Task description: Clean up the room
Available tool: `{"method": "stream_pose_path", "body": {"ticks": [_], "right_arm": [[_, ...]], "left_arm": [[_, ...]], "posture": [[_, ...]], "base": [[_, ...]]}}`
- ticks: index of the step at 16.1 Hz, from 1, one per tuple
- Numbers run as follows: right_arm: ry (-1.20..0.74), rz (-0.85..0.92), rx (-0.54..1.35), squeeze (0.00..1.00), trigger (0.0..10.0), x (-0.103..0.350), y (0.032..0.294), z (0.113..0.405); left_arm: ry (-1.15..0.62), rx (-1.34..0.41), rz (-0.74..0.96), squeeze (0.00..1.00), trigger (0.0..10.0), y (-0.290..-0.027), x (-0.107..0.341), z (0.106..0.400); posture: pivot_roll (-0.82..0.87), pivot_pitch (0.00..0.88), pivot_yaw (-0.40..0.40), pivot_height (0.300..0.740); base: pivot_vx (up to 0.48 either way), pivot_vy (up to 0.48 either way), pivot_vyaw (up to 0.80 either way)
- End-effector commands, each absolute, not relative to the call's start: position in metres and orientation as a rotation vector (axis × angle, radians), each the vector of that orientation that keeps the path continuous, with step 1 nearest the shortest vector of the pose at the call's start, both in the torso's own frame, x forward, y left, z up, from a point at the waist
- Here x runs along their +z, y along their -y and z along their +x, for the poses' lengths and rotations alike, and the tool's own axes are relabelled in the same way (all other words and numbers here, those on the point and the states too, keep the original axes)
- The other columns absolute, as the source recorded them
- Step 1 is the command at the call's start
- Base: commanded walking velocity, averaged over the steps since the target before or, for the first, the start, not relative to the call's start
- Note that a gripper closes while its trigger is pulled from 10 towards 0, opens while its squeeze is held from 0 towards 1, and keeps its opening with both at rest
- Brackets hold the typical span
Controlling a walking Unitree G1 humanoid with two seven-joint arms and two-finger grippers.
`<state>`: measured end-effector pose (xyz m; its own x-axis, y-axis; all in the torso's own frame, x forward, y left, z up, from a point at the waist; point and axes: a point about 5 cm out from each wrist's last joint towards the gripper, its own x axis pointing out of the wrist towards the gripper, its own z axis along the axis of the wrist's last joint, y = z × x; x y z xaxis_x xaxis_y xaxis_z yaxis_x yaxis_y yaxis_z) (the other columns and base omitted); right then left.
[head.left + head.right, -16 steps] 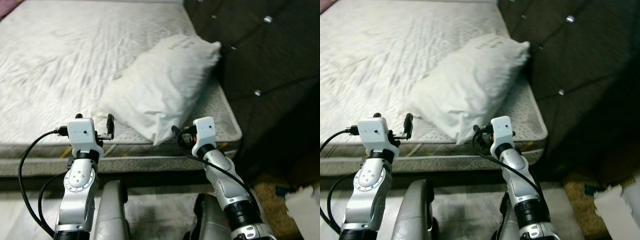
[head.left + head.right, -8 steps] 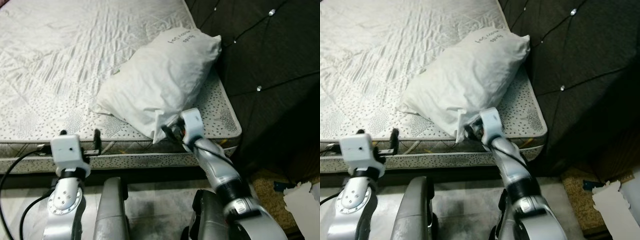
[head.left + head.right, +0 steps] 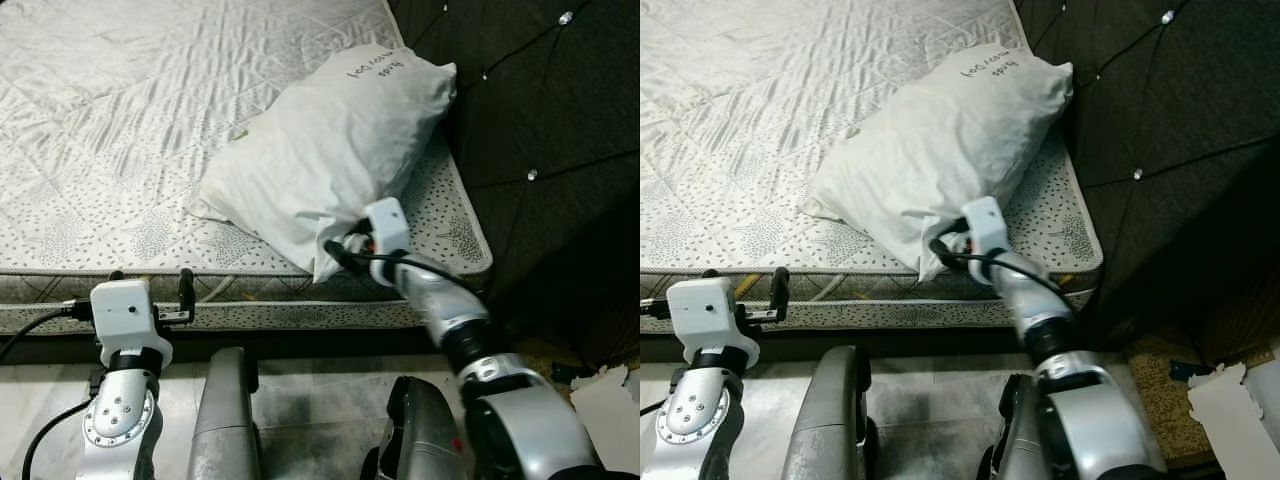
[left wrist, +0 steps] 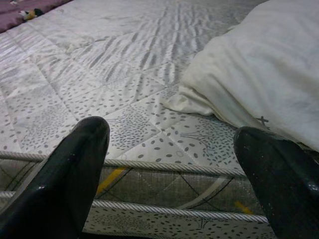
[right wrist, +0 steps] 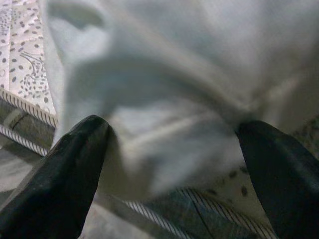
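Our right claw (image 5: 169, 149) has pushed forward since a moment ago — it was short of the bed's edge, and now it sits right against the near corner of the pillow (image 3: 330, 150). The left arm has dropped lower and further from the mattress (image 3: 120, 110), and the whole scene has shifted a little with our head.

We count one pillow, one mattress, two claws. The pillow lies tilted across the right end of the mattress, its far end close to the dark tufted headboard (image 3: 540, 130), its near corner at the mattress edge.

In the right wrist view our two black fingers (image 5: 65, 169) are spread wide, with the pillow's bunched corner between them — we cannot tell whether either finger touches the cloth. The left claw (image 4: 174, 174) is wide open too, holding nothing, aimed at the mattress edge in front of the pillow.

The right fingers show beside the wrist in the head views. There is dark writing on the pillow's far end, too small to read. A pale scrap (image 3: 605, 405) on the floor at the right is cut off by the frame.
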<state>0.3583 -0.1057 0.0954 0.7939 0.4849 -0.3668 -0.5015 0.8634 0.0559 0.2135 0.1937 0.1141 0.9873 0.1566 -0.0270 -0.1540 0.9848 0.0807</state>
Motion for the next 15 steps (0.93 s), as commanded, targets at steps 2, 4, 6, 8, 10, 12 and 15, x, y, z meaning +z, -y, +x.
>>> {"method": "stream_pose_path", "body": {"ticks": [2, 4, 6, 8, 10, 12, 15], "right_arm": [[-0.444, -0.012, 0.589, 0.00, 10.0, 0.082, 0.095, 0.348], [-0.452, 0.008, 0.629, 0.00, 10.0, 0.079, 0.077, 0.344], [-0.451, 0.029, 0.663, 0.00, 10.0, 0.081, 0.063, 0.343], [-0.453, 0.072, 0.663, 0.00, 10.0, 0.084, 0.053, 0.343], [-0.422, 0.108, 0.569, 0.00, 10.0, 0.091, 0.050, 0.350], [-0.389, 0.097, 0.455, 0.00, 10.0, 0.096, 0.049, 0.357], [-0.350, 0.078, 0.380, 0.00, 10.0, 0.101, 0.049, 0.361]], "left_arm": [[-0.034, 0.125, 0.070, 0.00, 10.0, -0.187, 0.117, 0.218], [-0.035, 0.118, 0.071, 0.00, 10.0, -0.186, 0.118, 0.218], [-0.034, 0.122, 0.077, 0.00, 10.0, -0.189, 0.119, 0.217], [-0.033, 0.130, 0.084, 0.00, 10.0, -0.192, 0.119, 0.216], [-0.036, 0.134, 0.086, 0.00, 10.0, -0.192, 0.119, 0.216], [-0.034, 0.133, 0.085, 0.00, 10.0, -0.190, 0.120, 0.217], [-0.032, 0.135, 0.087, 0.00, 10.0, -0.190, 0.120, 0.217]], "posture": [[0.20, 0.141, -0.048, 0.571], [0.21, 0.138, -0.048, 0.571], [0.22, 0.136, -0.050, 0.571], [0.23, 0.131, -0.054, 0.571], [0.24, 0.127, -0.055, 0.571], [0.24, 0.124, -0.054, 0.571], [0.25, 0.124, -0.058, 0.571]], "base": [[0.000, 0.000, 0.00], [0.000, 0.000, 0.00], [0.000, 0.000, 0.00], [0.000, 0.000, 0.00], [0.000, 0.000, 0.00], [0.000, 0.000, 0.00], [0.000, 0.000, 0.00]]}}
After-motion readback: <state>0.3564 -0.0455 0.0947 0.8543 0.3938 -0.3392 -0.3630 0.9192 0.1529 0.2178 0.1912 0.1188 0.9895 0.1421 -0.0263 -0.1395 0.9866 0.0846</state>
